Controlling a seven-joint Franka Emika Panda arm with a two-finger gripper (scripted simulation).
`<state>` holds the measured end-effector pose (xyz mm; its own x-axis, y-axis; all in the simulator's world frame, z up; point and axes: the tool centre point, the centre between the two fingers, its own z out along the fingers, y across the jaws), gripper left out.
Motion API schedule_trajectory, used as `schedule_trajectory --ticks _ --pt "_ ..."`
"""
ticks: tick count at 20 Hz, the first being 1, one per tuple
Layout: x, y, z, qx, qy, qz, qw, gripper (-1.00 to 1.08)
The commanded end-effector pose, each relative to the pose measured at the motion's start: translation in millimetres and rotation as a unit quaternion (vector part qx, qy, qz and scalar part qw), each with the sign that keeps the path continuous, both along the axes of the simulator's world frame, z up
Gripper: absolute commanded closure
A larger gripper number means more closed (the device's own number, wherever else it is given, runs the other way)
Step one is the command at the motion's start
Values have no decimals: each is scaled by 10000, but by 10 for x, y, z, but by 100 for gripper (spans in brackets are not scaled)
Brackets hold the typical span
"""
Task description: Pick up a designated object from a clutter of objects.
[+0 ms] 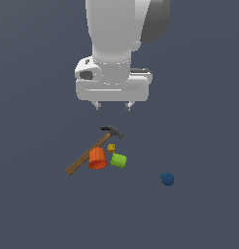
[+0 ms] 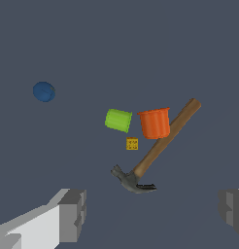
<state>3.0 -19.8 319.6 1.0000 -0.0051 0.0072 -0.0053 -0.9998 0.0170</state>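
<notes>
The lime-green rounded block (image 1: pixel 118 161) (image 2: pixel 118 120) lies on the dark floor, close beside the orange ribbed cup (image 1: pixel 97 158) (image 2: pixel 154 123). A tiny yellow cube (image 1: pixel 111 148) (image 2: pixel 132 143) sits just behind them. A wooden-handled hammer (image 1: pixel 92 149) (image 2: pixel 158 148) with a dark head lies diagonally, touching the cup. My gripper (image 1: pixel 112 105) (image 2: pixel 153 211) hangs open well above the hammer's head, empty, with its fingers (image 2: pixel 73 214) wide apart.
A blue ball (image 1: pixel 167 179) (image 2: pixel 44 91) rests alone toward the exterior view's right, apart from the cluster. The dark floor (image 1: pixel 199 121) spreads all around.
</notes>
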Motion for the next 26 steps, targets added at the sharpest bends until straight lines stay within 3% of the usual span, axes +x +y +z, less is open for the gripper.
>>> schedule_trajectory --ticks 1,11,26 --pt "0 0 0 0 0 0 10000 -92" --pt "-82 232 52 37 80 207 9997 -92" --pt "21 210 -128 12 85 737 9972 -92"
